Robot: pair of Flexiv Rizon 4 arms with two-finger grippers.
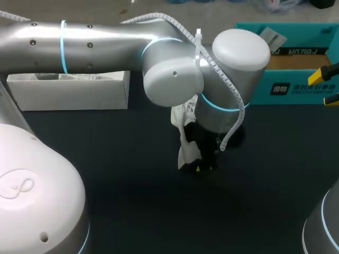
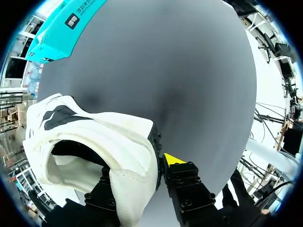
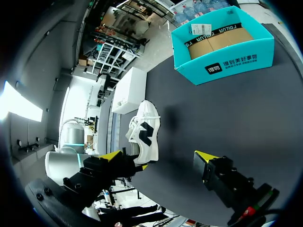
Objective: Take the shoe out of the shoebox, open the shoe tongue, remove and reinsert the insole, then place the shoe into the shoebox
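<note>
1. Shoebox [image 1: 288, 79], teal and open-topped, stands at the far right of the dark bench [image 1: 132, 211]. Only brown cardboard shows inside it, so the first step (getting the shoe out) reads as done.
2. A white box [image 1: 69, 90] lies at the far left, well apart from the teal one.
3. The shoe [image 1: 185, 132], white with black side marks, is near the middle of the bench between the two boxes. It hangs from my left arm and seems clear of the surface.
4. The left claw [image 2: 139, 172] is clamped on the shoe's collar wall, with one finger inside the opening and the yellow-tipped one outside.
5. The right claw [image 3: 160, 158] sits near the shoebox, fingers wide apart with nothing between them, and the shoe is ahead of it.
6. The insole cannot be made out for certain (the opening shows only pale lining), so I cannot judge whether the tongue and insole steps are done. Returning the shoe to the shoebox is certainly left.
</note>
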